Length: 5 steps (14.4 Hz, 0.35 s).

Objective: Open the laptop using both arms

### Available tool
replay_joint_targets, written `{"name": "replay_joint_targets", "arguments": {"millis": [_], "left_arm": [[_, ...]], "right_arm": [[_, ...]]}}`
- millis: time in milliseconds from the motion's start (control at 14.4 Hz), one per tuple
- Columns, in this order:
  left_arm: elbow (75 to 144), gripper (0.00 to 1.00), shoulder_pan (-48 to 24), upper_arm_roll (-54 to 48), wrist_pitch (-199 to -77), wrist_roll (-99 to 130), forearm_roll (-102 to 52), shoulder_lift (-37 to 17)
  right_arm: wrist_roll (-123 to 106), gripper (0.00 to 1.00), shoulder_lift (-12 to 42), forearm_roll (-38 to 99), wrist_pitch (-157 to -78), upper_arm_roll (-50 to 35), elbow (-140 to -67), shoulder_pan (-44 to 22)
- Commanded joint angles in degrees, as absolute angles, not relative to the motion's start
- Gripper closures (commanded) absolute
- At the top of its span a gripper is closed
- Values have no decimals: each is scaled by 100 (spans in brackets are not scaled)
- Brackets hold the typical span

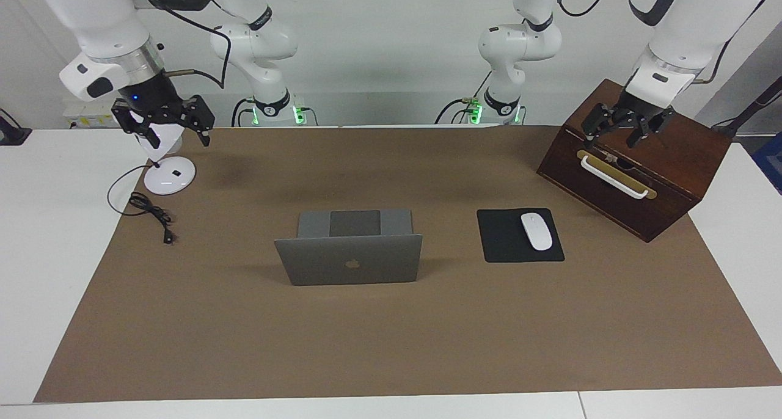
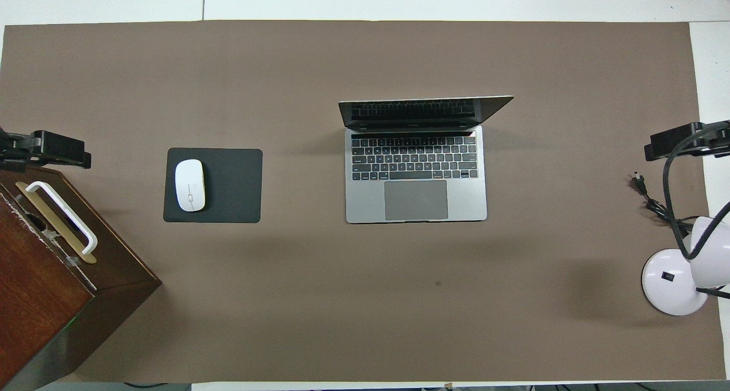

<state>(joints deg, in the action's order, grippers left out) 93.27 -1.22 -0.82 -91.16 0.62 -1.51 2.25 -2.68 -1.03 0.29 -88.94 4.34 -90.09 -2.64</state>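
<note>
The silver-grey laptop (image 1: 348, 259) stands open at the middle of the brown mat, its lid upright with the apple logo facing away from the robots. Its keyboard and trackpad (image 2: 416, 174) show in the overhead view. My left gripper (image 1: 614, 135) hangs open over the wooden box, well away from the laptop, and shows at the overhead view's edge (image 2: 51, 150). My right gripper (image 1: 178, 137) hangs open over the white desk lamp, also well away from the laptop, and shows in the overhead view (image 2: 678, 143). Neither gripper holds anything.
A black mouse pad (image 1: 519, 236) with a white mouse (image 1: 536, 231) lies beside the laptop toward the left arm's end. The dark wooden box (image 1: 635, 162) with a white handle stands at that end. The lamp (image 1: 168, 174) and its black cable (image 1: 149, 211) sit at the right arm's end.
</note>
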Motion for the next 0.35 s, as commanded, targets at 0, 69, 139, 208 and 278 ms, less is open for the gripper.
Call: {"name": "replay_joint_targets", "arguments": {"millis": [0,69,139,208,278], "left_arm": [[9308,0,-132,-88,-9026,132,-97,237],[9308,0,-132,-88,-9018,132,-97,237],[9308,0,-132,-88,-9026,132,-97,237],[9308,0,-132,-88,-9035,132,-105,237],[9308,0,-132,-88,-9026,132,-97,237]], "right_arm": [[-325,3,-88,-53,-8771,413,-8947,-202],[-325,3,-88,-53,-8771,413,-8956,-202],[-325,3,-88,-53,-8771,413,-8956,-202],[-325,3,-97,-53,-8763,413,-8956,-202],[-325,3,-97,-44,-8763,413,-8965,-202]]}}
